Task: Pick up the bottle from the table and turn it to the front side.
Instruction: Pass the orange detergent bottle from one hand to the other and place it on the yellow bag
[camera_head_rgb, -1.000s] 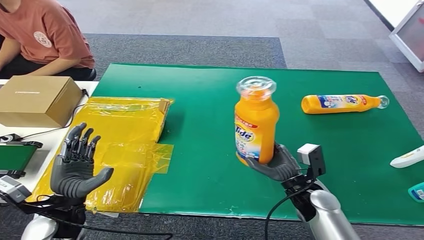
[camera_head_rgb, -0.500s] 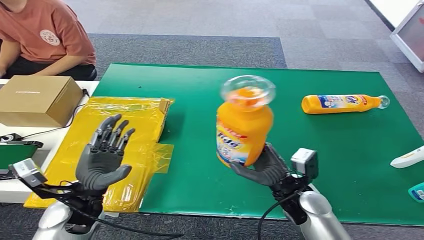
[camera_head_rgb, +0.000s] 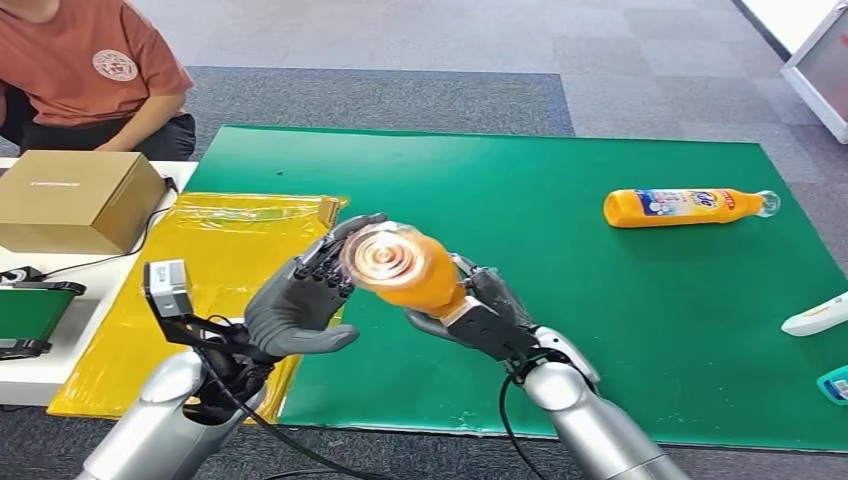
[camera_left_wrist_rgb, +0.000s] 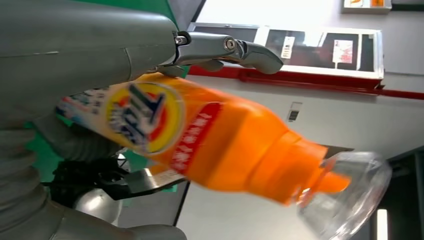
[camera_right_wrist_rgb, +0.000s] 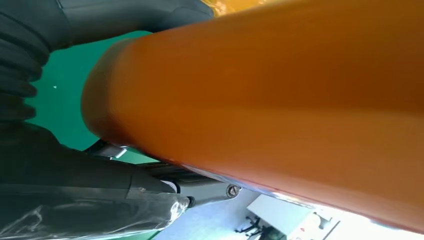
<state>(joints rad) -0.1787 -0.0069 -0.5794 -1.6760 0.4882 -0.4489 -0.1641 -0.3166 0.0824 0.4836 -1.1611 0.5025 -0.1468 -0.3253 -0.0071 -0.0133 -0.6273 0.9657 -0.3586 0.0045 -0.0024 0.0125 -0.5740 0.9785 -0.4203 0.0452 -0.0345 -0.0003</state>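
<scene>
Clearly the right hand (camera_head_rgb: 480, 318) grasps the lower body of the orange bottle (camera_head_rgb: 415, 268), its fingers wrapped round the base, and the bottle is lifted off the green mat (camera_head_rgb: 560, 300) and tilted so that its clear cap (camera_head_rgb: 382, 255) points toward the camera. The left hand (camera_head_rgb: 300, 300) is against the bottle's left side near the shoulder, fingers spread along it; whether it actually clamps the bottle or merely steadies it cannot be told. From the left wrist, the printed label (camera_left_wrist_rgb: 145, 117) faces that hand, with the clear cap (camera_left_wrist_rgb: 345, 195) blurred at the end. The bottle looks like smooth, stiff plastic, full and so fairly heavy for its size, and probably slippery under hard fingers; the broad labelled body seems the safest place to hold, not the narrow neck or the loose-looking cap. Farther right on the mat lies a second orange bottle (camera_head_rgb: 690, 207) on its side. To the left are a yellow plastic bag (camera_head_rgb: 235, 250), a cardboard box (camera_head_rgb: 75, 198), and a seated person (camera_head_rgb: 90, 70) at the far left.
</scene>
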